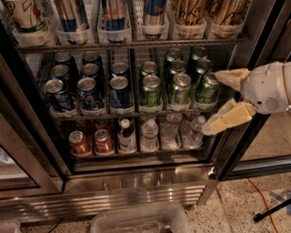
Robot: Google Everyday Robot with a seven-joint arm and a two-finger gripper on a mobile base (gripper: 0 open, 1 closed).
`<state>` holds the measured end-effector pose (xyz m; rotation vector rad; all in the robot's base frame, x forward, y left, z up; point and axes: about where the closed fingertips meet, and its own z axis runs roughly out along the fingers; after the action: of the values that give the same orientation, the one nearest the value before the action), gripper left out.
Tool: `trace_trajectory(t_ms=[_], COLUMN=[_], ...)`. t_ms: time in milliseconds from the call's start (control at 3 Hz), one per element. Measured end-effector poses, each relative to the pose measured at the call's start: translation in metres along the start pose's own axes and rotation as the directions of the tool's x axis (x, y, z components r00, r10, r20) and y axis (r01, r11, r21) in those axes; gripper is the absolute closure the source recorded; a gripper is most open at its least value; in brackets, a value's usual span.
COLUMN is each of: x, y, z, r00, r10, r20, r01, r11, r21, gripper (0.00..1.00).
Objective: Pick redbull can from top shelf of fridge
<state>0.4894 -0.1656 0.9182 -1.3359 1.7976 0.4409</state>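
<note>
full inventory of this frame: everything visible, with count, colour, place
redbull can: three in front, blue-and-silver, middle lane trays of top shelf
white printed container: one, top shelf far left
tan cans: two in front, top shelf right
blue cans: about eight, middle rack left
green cans: about eight, middle rack right
red cans: two, bottom rack left
dark bottle: one, white cap, bottom rack centre
clear bottles: about three, bottom rack right
plastic bin: one, clear, floor before fridge
orange cable: one, floor right
gripper: one, white with yellowish fingers, open, empty, by the green cans, below the top shelf
</note>
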Motion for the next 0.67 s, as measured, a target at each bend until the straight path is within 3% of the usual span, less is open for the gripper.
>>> trace_trajectory(t_ms=[333,667], x=[-0.032,-0.067], y=[-0.007,-0.003], z=[0.001,-0.013], r00=[0.985,0.954], r10=[0.051,0.076], r20=[0.166,0.29], r01=[-0.051,-0.075], r11=[0.9987,0.9971], r21=[0.0,-0.015], gripper=[0.0,0.0])
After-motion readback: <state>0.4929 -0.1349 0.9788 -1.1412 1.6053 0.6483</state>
